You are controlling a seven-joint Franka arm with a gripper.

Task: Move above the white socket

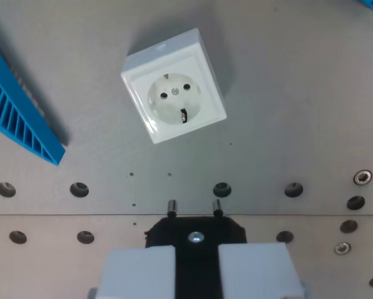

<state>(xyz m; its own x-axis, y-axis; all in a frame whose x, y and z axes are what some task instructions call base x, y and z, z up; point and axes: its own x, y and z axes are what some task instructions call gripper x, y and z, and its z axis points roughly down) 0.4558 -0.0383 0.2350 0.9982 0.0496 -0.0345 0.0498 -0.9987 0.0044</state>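
One view only, wrist: socket sat upright on the plate, up-centre in frame, rotated, well apart from the gripper; gripper clamped on a black plug, pins pointing at socket; blue part at the wrist view's left. Risks, my read: rotation mismatch leaves pins misaligned; drifting left clips blue part.

Wrist view looks straight down, close over the perforated table.
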